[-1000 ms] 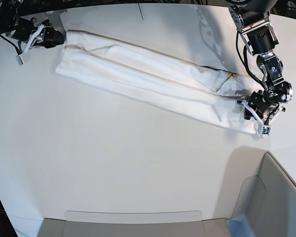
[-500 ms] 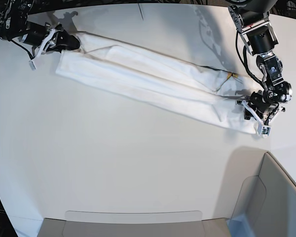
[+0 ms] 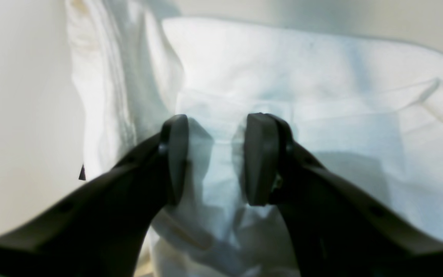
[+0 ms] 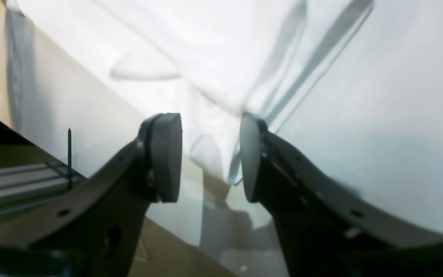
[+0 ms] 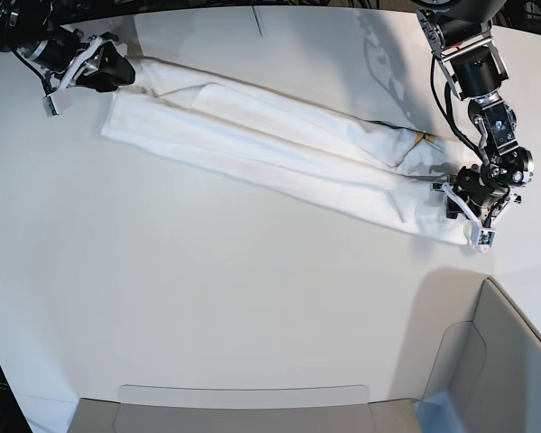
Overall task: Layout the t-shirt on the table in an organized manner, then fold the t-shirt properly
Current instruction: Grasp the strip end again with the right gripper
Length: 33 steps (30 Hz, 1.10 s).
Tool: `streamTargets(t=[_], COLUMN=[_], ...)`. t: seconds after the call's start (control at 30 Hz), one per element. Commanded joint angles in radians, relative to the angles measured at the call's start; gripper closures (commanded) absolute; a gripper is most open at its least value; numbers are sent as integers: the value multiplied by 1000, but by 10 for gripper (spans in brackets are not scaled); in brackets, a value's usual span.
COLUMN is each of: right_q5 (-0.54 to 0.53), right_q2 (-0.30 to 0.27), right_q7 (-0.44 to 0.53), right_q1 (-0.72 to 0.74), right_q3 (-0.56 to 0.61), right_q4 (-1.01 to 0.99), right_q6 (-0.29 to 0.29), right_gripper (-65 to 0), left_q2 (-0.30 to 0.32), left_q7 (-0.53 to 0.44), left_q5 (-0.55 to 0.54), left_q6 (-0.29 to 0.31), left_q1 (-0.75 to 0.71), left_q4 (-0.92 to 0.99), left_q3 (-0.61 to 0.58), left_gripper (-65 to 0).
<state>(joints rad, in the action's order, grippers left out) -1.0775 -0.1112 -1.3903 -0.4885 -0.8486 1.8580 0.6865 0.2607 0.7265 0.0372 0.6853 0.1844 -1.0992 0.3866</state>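
Observation:
The t-shirt point(image 5: 270, 153) lies on the table point(image 5: 207, 307) as a long narrow white strip, running from the far left down to the right. A speck of orange print point(image 5: 421, 137) peeks out near its right end. My left gripper point(image 5: 473, 216) sits at that right end. In the left wrist view its jaws point(image 3: 215, 157) stand apart over the cloth point(image 3: 321, 96). My right gripper point(image 5: 122, 68) is at the strip's far-left corner. In the right wrist view it is open point(image 4: 210, 157), with a corner of the shirt point(image 4: 206, 50) reaching in between the fingertips.
A grey-white bin point(image 5: 514, 361) stands at the near right corner, just below the left arm. A flat grey panel point(image 5: 243, 406) lines the front edge. Past the table's far edge beside the right gripper there is a metal rail point(image 4: 14, 181).
The right gripper has moved in along the far edge to the shirt's far-left corner, then lifted slightly. The left arm and the right end of the shirt have stayed still.

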Motion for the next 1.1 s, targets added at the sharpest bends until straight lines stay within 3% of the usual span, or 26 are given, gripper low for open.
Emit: streamTargets(t=[0.0,0.3,0.5,0.63,0.87,1.07], right_q5=[-17,-16,-16,-16,-23,-14], right_q2=[-14,-12,40,78,89,90], right_q7=[7,9,10,12,12,12], right_q1=[-6,70,119,138,139,153], right_q3=[-24,-61,-62,-130,-246,-254], right_q4=[18,-2,-71,-113,-100,-93], right_q6=[12,12,12,12,12,12], right_gripper=[-254,-254,-254,-254,-254,-254], left_q2=[-18,-18,-18,-18,-18,-18], left_q7=[158,158,158,158,158,158], left_q5=[103,103,103,103,103,103], left_q6=[13,13,13,13,13,13], left_q1=[-38,-39,-41,-53,-61,-56], left_q4=[37,37,37,35,34,34], left_q3=[-33,-99,-99,-96,-99,-99], left_gripper=[-246,-246,-246,-246,-246,-246])
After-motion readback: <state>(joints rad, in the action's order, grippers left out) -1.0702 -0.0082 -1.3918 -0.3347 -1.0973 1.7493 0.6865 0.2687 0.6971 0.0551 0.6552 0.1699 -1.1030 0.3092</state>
